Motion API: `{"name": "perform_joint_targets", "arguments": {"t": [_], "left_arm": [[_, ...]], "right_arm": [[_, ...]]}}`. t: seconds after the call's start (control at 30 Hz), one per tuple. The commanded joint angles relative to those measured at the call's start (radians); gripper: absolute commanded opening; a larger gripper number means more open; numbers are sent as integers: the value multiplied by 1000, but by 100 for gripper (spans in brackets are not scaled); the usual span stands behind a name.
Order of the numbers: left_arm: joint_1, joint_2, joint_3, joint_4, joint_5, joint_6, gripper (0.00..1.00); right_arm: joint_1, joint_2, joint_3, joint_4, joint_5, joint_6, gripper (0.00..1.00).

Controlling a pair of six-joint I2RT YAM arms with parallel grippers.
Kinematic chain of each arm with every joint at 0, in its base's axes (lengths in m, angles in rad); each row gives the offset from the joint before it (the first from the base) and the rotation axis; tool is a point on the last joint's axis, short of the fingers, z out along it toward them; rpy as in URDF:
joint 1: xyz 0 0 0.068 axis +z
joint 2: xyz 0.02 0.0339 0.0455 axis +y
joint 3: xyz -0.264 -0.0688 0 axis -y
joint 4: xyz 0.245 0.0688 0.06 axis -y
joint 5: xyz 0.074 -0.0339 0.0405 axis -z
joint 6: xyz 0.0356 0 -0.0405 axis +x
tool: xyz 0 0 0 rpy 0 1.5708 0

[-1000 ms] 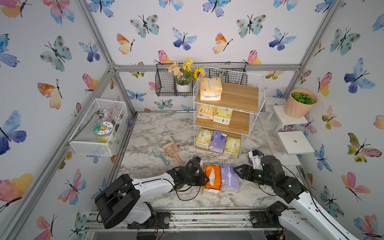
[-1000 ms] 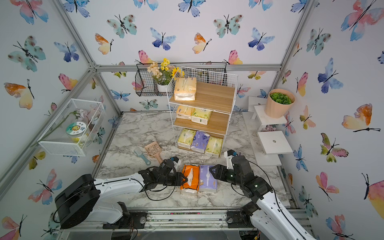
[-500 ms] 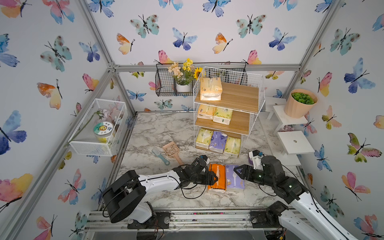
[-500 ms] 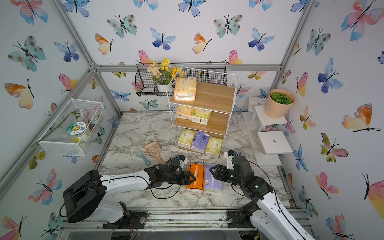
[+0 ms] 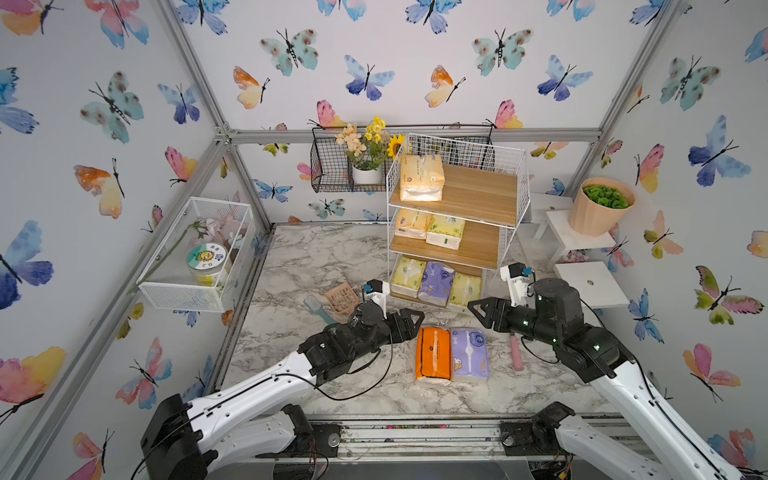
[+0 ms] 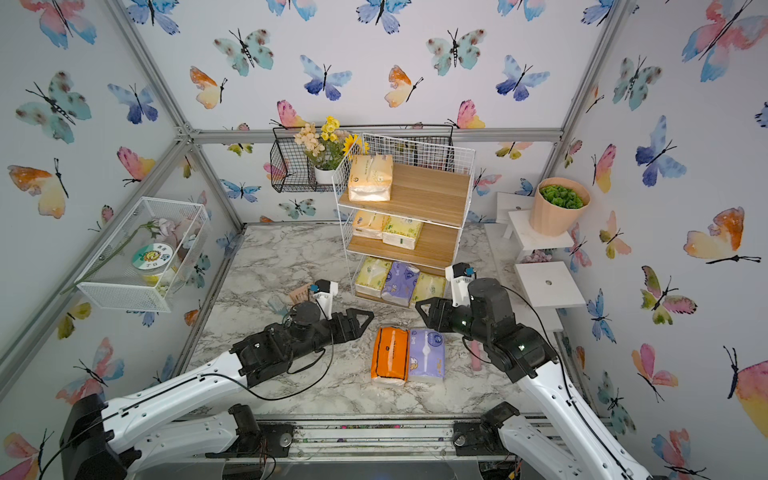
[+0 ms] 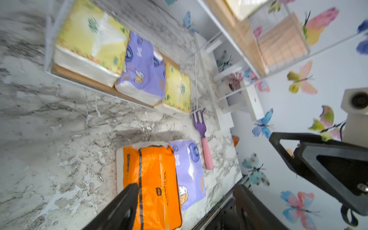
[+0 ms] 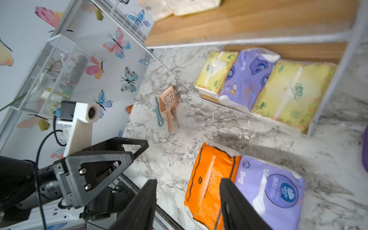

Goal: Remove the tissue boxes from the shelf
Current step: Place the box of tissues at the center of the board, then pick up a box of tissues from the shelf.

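Observation:
The shelf holds a peach tissue pack on its top board. Two pale packs lie on the middle board. Yellow, lavender and yellow-green packs fill the bottom tier. On the table in front lie an orange pack and a lavender pack, side by side and touching. My left gripper hovers open and empty just left of the orange pack. Open and empty too, my right gripper hangs by the shelf's right front corner, above the two packs.
A pink-handled purple fork lies right of the lavender pack. A tan scoop and a teal brush lie left of the shelf. A white mesh basket hangs on the left wall. White steps with a potted plant stand at the right.
My left gripper slid the orange pack against the lavender one, opened, let go and drew back toward the shelf. My right gripper narrowed a little and shifted slightly toward the shelf.

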Motion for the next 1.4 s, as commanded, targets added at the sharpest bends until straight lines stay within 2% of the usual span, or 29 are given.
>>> {"name": "perform_joint_targets", "arguments": {"t": [0.0, 0.17, 0.37, 0.5, 0.6, 0.8, 1.13, 1.3, 1.37], "left_arm": [[79, -40, -12, -37, -154, -119, 78], [235, -63, -65, -32, -88, -268, 74], [316, -58, -71, -5, -34, -278, 73], [332, -44, -52, -6, -16, -264, 73], [336, -37, -49, -4, -9, -261, 73], [340, -41, -55, 3, -6, -267, 74], [346, -67, -66, 64, 22, -225, 74], [346, -79, -74, 95, 45, -198, 74], [347, -80, -77, 100, 69, -193, 74]], "right_arm": [[2, 49, 114, 16, -66, -66, 53], [4, 150, 315, 12, -114, -53, 47], [70, 284, 521, -36, -81, -64, 45], [79, 364, 649, -63, -44, -92, 45], [79, 409, 728, -59, 12, -103, 41], [79, 526, 884, -28, 79, -50, 38], [79, 686, 1040, -14, 352, 9, 43], [79, 777, 1111, 7, 325, 39, 43], [79, 821, 1165, -30, 352, 49, 42]]}}
